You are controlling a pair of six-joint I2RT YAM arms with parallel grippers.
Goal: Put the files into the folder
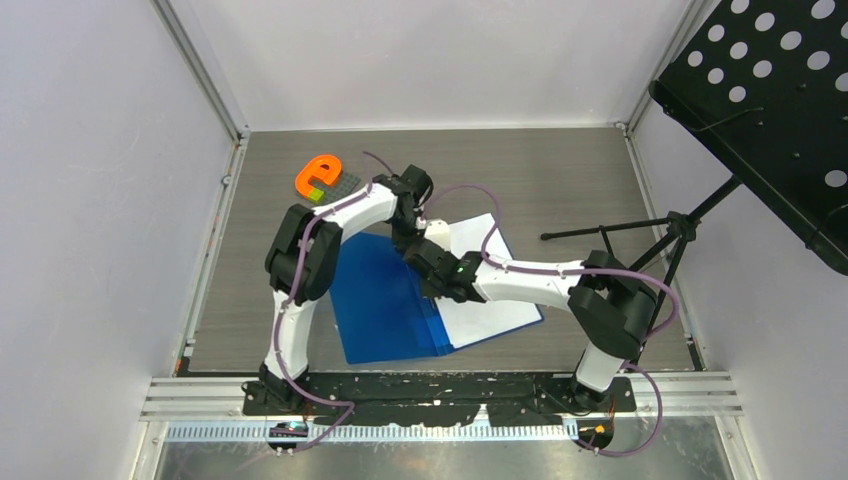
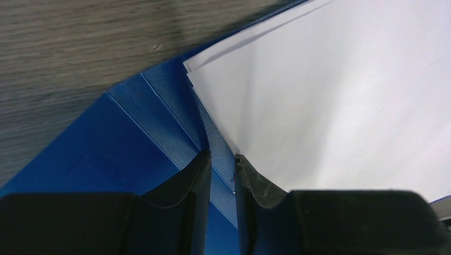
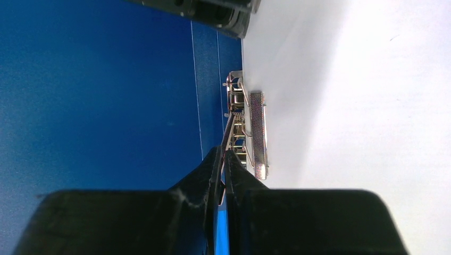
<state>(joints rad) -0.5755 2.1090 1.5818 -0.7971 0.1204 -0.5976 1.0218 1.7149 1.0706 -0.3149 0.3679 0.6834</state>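
Note:
The blue folder (image 1: 380, 300) lies open on the table, with the white files (image 1: 500, 305) on its right half. My left gripper (image 1: 408, 243) is low over the far end of the spine. In the left wrist view it (image 2: 222, 158) is open by a narrow gap over the folder (image 2: 122, 138), beside the corner of the files (image 2: 330, 106), holding nothing. My right gripper (image 1: 432, 270) is at the spine's middle. In the right wrist view it (image 3: 223, 152) is shut on the thin lever of the metal clip (image 3: 257, 133), between the folder (image 3: 95, 95) and the files (image 3: 361, 106).
An orange letter-shaped piece (image 1: 318, 175) sits on a small grey plate (image 1: 343, 184) at the back left. A black perforated music stand (image 1: 770, 90) overhangs the right side, its tripod legs (image 1: 680, 225) at the table's right edge. White walls enclose the table.

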